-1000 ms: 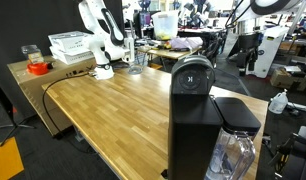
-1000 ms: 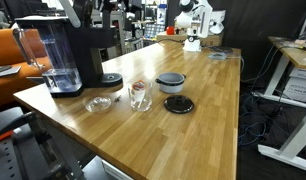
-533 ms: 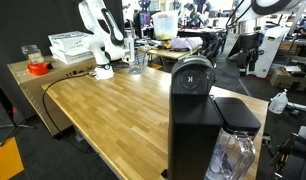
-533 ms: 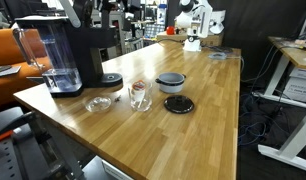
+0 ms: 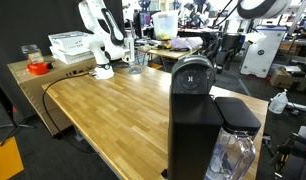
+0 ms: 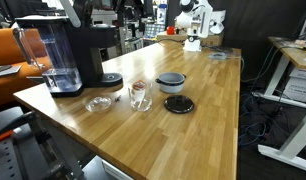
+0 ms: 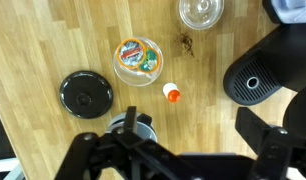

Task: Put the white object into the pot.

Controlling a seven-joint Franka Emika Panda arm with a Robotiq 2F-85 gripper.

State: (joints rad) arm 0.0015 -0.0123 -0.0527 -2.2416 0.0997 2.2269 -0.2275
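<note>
In the wrist view a small white object with an orange end (image 7: 172, 93) lies on the wooden table. The grey pot (image 7: 139, 123) sits near it at the bottom edge, partly hidden behind my left finger. My gripper (image 7: 191, 127) is open and empty, well above the table, with its jaws wide apart. The pot (image 6: 171, 81) also shows in an exterior view, uncovered, and I cannot make out the white object there. The white arm (image 6: 193, 20) stands folded at the far end of the table in both exterior views (image 5: 98, 35).
A black round lid (image 7: 86, 94) lies beside the pot. A glass with colourful contents (image 7: 139, 60) and a clear glass dish (image 7: 200, 11) stand nearby. A black coffee machine (image 7: 258, 80) stands at the table's end and blocks an exterior view (image 5: 193, 110).
</note>
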